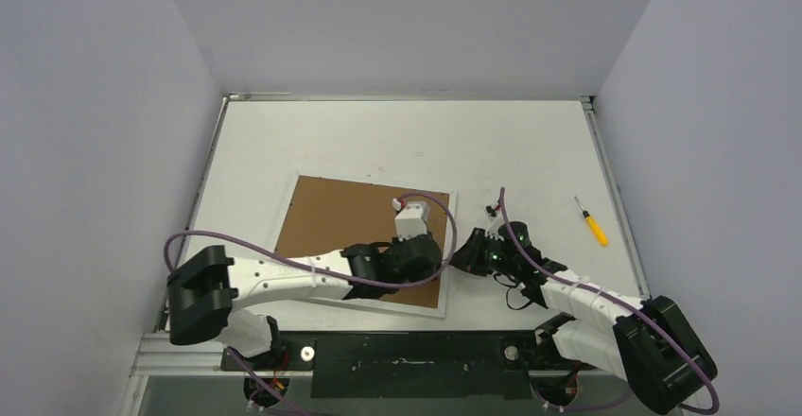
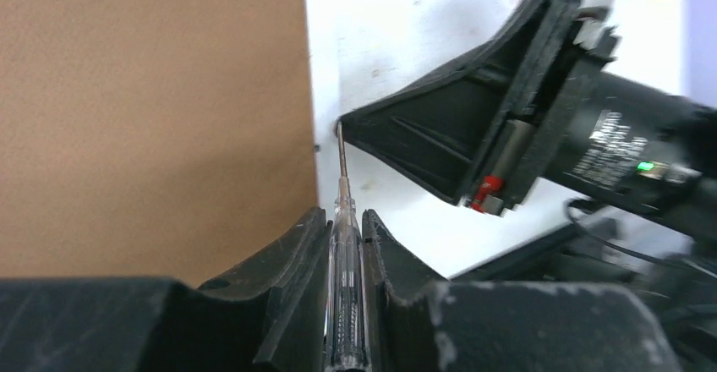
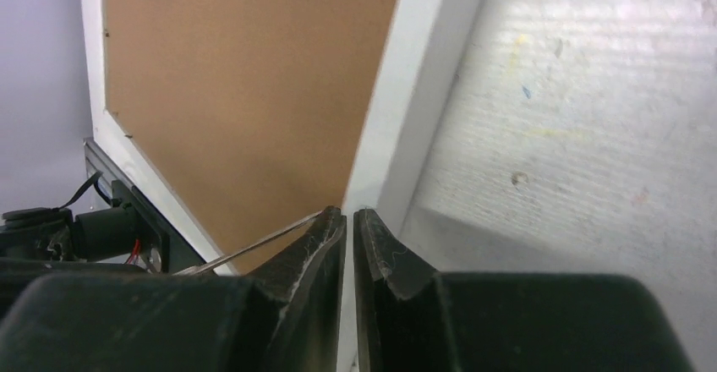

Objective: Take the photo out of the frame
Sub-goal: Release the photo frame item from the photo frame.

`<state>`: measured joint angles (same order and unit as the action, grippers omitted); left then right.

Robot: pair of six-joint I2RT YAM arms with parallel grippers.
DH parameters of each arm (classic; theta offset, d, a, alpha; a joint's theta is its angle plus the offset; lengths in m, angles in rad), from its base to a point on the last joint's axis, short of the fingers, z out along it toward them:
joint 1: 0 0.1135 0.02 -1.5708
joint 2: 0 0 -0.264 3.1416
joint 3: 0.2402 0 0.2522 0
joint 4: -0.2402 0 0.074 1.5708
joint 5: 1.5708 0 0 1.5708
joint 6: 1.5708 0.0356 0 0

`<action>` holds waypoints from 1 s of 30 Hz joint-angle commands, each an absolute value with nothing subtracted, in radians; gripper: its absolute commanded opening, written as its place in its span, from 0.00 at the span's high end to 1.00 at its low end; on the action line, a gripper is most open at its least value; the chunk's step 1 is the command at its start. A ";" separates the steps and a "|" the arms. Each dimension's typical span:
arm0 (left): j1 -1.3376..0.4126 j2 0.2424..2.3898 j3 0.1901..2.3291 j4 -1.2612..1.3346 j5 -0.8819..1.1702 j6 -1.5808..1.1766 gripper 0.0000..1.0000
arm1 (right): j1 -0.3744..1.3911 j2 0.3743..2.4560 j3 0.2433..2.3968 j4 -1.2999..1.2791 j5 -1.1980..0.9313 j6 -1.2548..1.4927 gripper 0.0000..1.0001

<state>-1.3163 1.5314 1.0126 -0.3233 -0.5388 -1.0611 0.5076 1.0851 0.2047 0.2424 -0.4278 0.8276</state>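
A: Looking for the frame (image 1: 340, 227). Lying where?

B: Lying flat on the white table (image 1: 426, 142), left of centre and near the arm bases. Facing up with its brown fibreboard back, narrow white border showing round it, sitting slightly askew to the table edges.

A: Seeing the photo anywhere?

B: Not seeing it in any view; showing only that brown back.

A: Gripping anything with the left gripper (image 2: 345, 220)?

B: Clamping a clear-handled screwdriver (image 2: 347, 304) between its black fingers, handle running back along the gap. Pointing the thin metal shaft (image 2: 341, 161) forward, close beside the right edge of the brown board. Reaching across the frame's right side in the top view.

A: And doing what with the right gripper (image 3: 349, 216)?

B: Holding nothing, its fingers slightly apart, tips sitting at the white border of that same right edge. Touching it or hanging just above: hard to tell. Meeting the screwdriver's tip almost point to point in the left wrist view.

A: Spotting any other tool?

B: Spotting a yellow-handled screwdriver (image 1: 594, 222), lying on bare table well apart to the right, metal tip pointing away from the arms.
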 commanded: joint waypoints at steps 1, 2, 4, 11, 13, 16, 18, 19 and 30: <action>-1.187 1.312 0.903 -0.030 -0.255 -1.042 1.00 | 0.452 1.053 0.331 0.188 -0.481 0.732 0.85; -1.145 1.271 0.867 -0.016 -0.209 -1.029 1.00 | 0.432 1.058 0.346 0.180 -0.498 0.718 0.81; -1.070 1.199 0.802 0.047 -0.144 -0.997 1.00 | 0.380 1.072 0.371 0.174 -0.532 0.696 0.71; -0.782 1.180 0.742 0.134 0.189 -0.931 1.00 | 0.274 1.210 0.441 0.277 -0.623 0.711 0.62; -0.726 1.216 0.743 0.163 0.260 -0.907 1.00 | 0.259 1.248 0.456 0.306 -0.622 0.721 0.56; -0.652 1.288 0.761 0.190 0.367 -0.885 1.00 | 0.248 1.297 0.478 0.326 -0.615 0.720 0.55; -0.617 1.342 0.788 0.181 0.430 -0.873 1.00 | 0.235 1.331 0.487 0.334 -0.617 0.716 0.55; -0.605 1.367 0.799 0.183 0.454 -0.865 1.00 | 0.229 1.344 0.490 0.346 -0.625 0.715 0.56; -0.540 1.608 0.914 0.183 0.578 -0.837 1.00 | 0.185 1.467 0.489 0.443 -0.688 0.704 0.57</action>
